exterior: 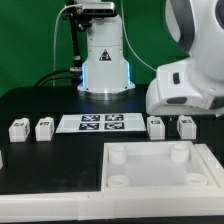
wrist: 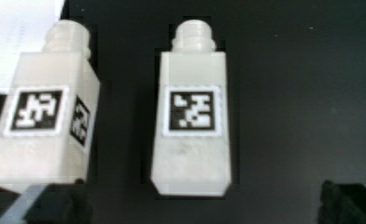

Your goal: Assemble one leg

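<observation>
tray point(exterior: 150, 170) at lower right of the exterior frame, on the black counter point(exterior: 45, 165). mid-frame row: left leg pair point(exterior: 44, 128), marker board point(exterior: 102, 123), right leg pair point(exterior: 155, 126) below the arm point(exterior: 185, 85). wrist cam: two legs point(wrist: 198, 115) side by side, not touching, tags toward lens, probably that right pair. claw point(wrist: 192, 203) released, fingers point(wrist: 354, 200) wide apart, holding nothing.

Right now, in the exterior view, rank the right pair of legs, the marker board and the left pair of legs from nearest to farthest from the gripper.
1. Right pair of legs, just under the gripper, exterior view's right; those two stand clearly apart.
2. Marker board, middle of the row.
3. Left pair of legs, exterior view's far left.
</observation>
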`<state>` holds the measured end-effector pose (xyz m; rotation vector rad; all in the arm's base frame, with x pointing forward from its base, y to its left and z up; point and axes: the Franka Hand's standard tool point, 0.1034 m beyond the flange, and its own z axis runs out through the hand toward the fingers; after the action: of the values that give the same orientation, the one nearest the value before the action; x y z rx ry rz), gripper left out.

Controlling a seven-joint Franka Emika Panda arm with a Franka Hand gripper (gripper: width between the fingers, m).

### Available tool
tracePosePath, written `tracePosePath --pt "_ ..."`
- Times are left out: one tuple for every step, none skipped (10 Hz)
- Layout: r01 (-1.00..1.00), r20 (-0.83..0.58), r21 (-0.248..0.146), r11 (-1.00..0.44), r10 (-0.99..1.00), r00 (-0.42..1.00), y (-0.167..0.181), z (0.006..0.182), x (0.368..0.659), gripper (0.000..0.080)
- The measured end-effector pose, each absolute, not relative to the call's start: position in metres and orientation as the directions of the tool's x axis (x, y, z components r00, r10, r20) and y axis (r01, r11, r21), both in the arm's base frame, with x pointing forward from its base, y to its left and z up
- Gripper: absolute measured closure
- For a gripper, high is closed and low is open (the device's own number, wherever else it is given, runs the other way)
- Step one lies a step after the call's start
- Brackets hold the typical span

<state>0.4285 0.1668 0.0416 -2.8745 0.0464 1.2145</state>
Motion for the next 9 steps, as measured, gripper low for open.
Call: tracePosePath --pt "-0.024 -0.79 0.002 -1.0 -0.017 0.613 0.163 0.044 0.419 0.0151" --pt "-0.025 -0.812 0.002 -1.0 -0.016 0.583 0.163 0.038 0.423 0.0151" --pt "-0.025 -0.806 0.001 -1.0 -0.015 0.592 0.164 0.037 0.424 0.0151" --pt "-0.024 -0.802 0.002 -1.0 -0.016 0.598 0.165 0.037 0.42 0.0151" --pt "-0.024 -0.805 0.009 -1.0 -0.021 0.593 0.165 0.033 0.412 0.0151" --pt "-0.02 -0.81 0.014 -1.0 -0.023 0.585 0.165 0.028 0.404 0.0151" --pt "-0.019 -0.807 0.015 -1.0 -0.023 0.59 0.165 0.023 0.399 0.0151" --pt "-0.019 -0.802 0.017 -1.0 -0.025 0.597 0.167 0.017 0.393 0.0151" --pt "-0.016 -0.803 0.023 -1.0 -0.028 0.596 0.168 0.013 0.386 0.0151"
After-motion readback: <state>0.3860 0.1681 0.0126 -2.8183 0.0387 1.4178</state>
